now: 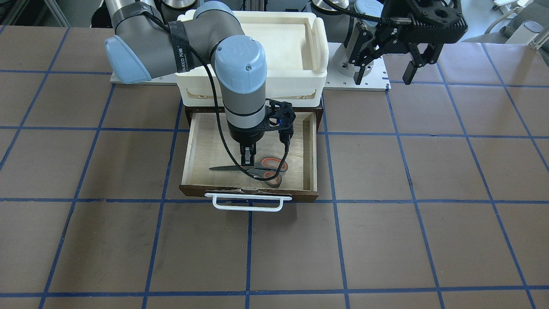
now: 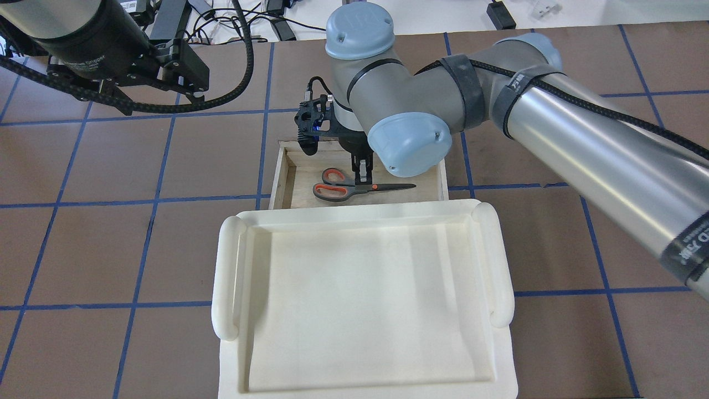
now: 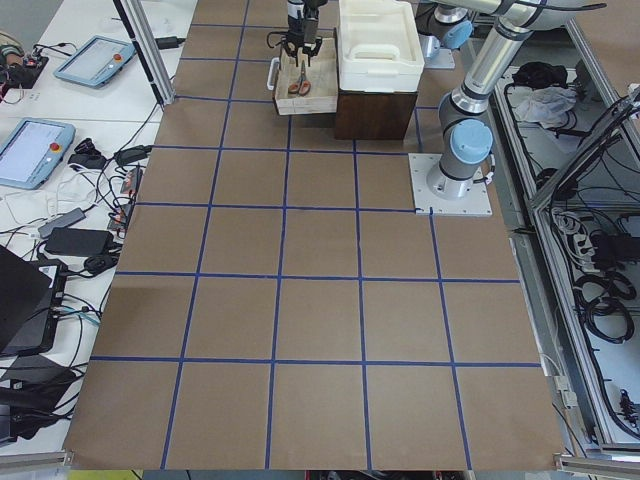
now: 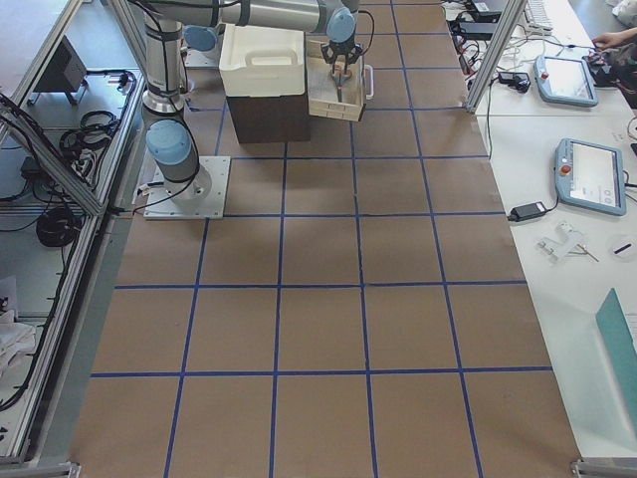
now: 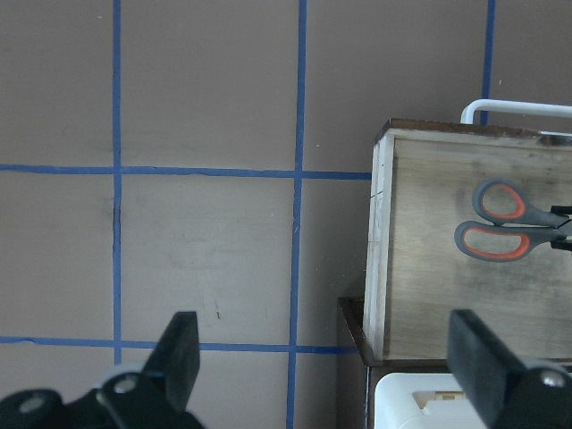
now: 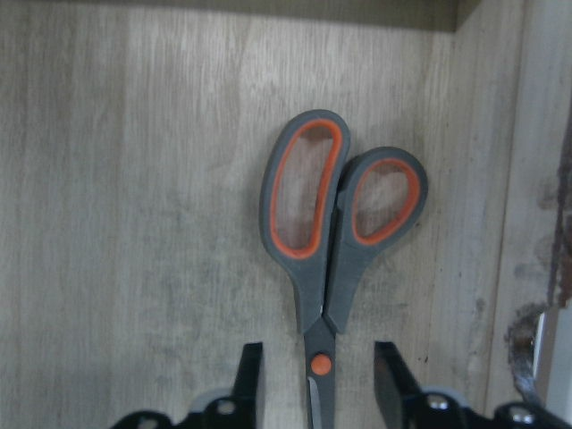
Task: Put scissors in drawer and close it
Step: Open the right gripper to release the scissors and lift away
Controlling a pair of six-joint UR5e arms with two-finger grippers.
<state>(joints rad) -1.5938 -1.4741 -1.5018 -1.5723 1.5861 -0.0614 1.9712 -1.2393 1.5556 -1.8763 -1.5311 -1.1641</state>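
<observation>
The scissors [image 1: 266,169], grey handles lined orange-red, lie flat on the pale floor of the open wooden drawer [image 1: 248,194]. Their blades point toward the robot's right. My right gripper [image 1: 248,161] hangs straight down over their pivot. In the right wrist view its two fingers [image 6: 248,384] stand either side of the scissors [image 6: 326,232] with a small gap on each side, so it is open. My left gripper [image 1: 384,74] is held high beside the drawer unit, open and holding nothing. Its wrist view shows the scissors [image 5: 505,223] from above.
A white plastic bin [image 1: 317,51] sits on top of the dark brown drawer unit, right behind the pulled-out drawer. The drawer's white bar handle [image 1: 244,201] sticks out toward the operators' side. Brown table surface with blue grid lines surrounds it.
</observation>
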